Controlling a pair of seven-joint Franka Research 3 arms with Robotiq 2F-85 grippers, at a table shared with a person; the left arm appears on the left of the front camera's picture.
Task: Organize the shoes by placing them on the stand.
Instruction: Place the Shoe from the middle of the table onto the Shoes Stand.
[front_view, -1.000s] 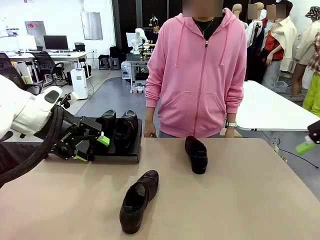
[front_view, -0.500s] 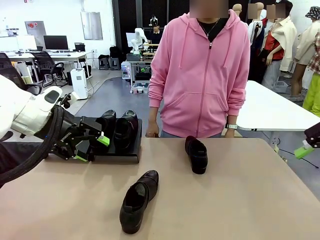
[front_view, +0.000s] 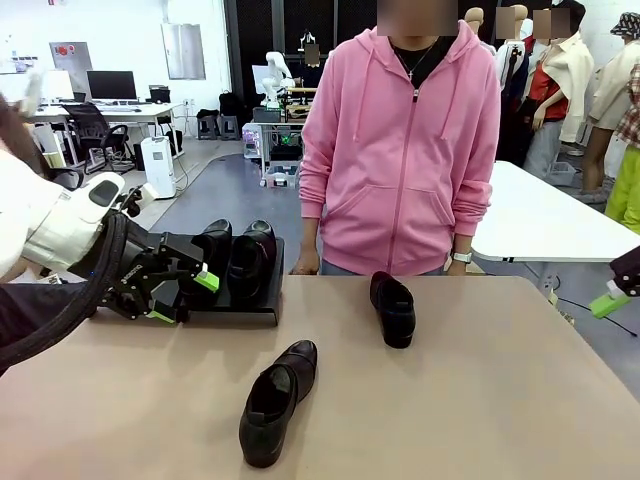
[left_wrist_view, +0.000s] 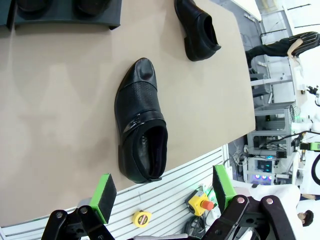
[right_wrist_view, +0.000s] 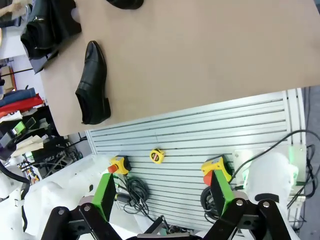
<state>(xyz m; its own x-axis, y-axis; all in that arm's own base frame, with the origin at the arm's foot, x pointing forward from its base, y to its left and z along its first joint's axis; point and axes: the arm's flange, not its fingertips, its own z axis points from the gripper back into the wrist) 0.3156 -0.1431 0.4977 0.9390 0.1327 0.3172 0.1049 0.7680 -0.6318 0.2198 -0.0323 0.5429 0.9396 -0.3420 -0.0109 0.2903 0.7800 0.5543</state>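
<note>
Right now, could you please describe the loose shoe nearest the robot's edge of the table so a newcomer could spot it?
On the tan table, two shoes sit on the black stand at far left and two lie loose. Yours is the near shoe, by the robot's edge, left of centre, slanted, heel toward the robot; the far shoe lies before the person.

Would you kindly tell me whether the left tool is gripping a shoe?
No, the left tool is open and empty, and the nearest shoe lies on the table.
</note>
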